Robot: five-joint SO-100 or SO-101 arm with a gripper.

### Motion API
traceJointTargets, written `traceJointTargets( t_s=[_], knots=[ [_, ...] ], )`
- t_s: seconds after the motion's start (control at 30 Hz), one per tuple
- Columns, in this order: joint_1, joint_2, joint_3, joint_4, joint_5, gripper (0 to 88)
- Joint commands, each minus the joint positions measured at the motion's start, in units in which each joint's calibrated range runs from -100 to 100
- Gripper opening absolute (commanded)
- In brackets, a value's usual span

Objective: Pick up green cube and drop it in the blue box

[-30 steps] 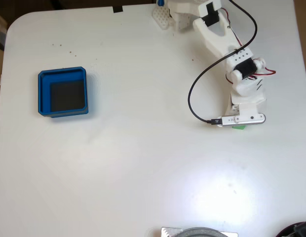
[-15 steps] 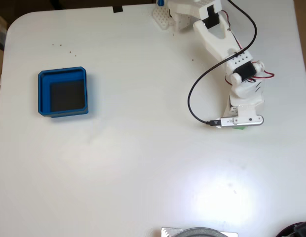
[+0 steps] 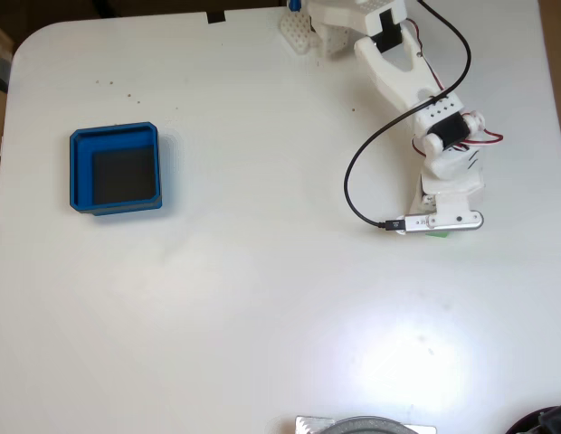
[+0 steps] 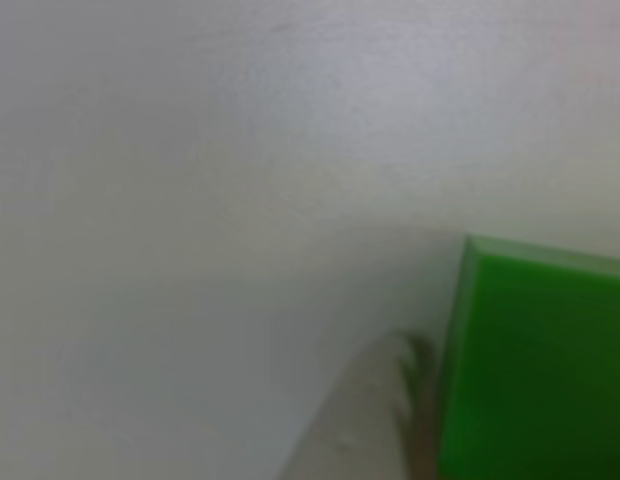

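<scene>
Arm motion has nearly stopped over the last half second: the white gripper (image 3: pixel 436 230) has settled low over the small bright green cube (image 4: pixel 535 370) near the white tabletop's (image 3: pixel 262 316) right edge. One serrated finger (image 4: pixel 375 420) sits just beside the cube; whether the fingers are closed on it I cannot tell. A grasp looks imminent. The shallow square blue box (image 3: pixel 79 172) waits well apart, near the left edge.

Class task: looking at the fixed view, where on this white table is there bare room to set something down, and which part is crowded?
The widest bare stretch lies between the blue box at left and the arm's black cable at right, running down to the near edge. The table is crowded at upper right, where the arm reaches down over the green cube.
</scene>
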Motion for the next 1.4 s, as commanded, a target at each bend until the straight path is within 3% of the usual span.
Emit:
traceJointTargets(
  t_s=[0.0,0.37,0.63,1.23,1.37],
  knots=[
    [-0.11,-1.3,-3.68,0.25,-0.24,23.5],
    [-0.11,-1.3,-3.68,0.57,-0.24,2.7],
    [0.2,-4.72,-3.68,1.8,0.05,1.7],
    [1.42,-27.38,-3.32,19.16,0.34,1.7],
    [4.32,-31.4,-3.32,19.81,3.08,1.7]
  ],
)
